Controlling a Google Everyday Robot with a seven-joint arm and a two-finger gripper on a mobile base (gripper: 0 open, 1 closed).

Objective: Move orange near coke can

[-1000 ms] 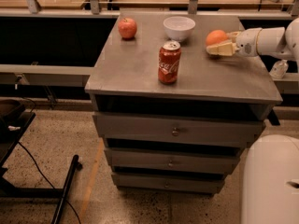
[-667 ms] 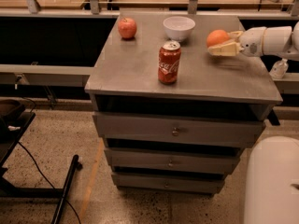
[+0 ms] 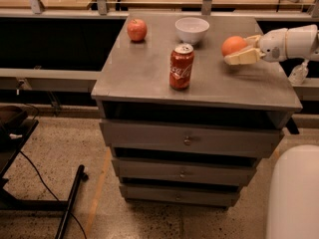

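Observation:
The orange (image 3: 233, 46) is round and plain orange, held just above the right side of the grey cabinet top (image 3: 144, 73). My gripper (image 3: 241, 49) reaches in from the right and is shut on the orange, one finger (image 3: 243, 58) under its near side. The red coke can (image 3: 181, 66) stands upright near the middle of the top, about a can's height to the left of the orange and a little nearer the front.
A white bowl (image 3: 192, 30) sits at the back middle, behind the can. A reddish apple (image 3: 136, 30) sits at the back left. The cabinet has several drawers (image 3: 187, 141) below. A white rounded robot part (image 3: 294, 193) fills the lower right.
The gripper with the orange has shifted slightly toward the front of the top. The can, bowl and apple have not moved.

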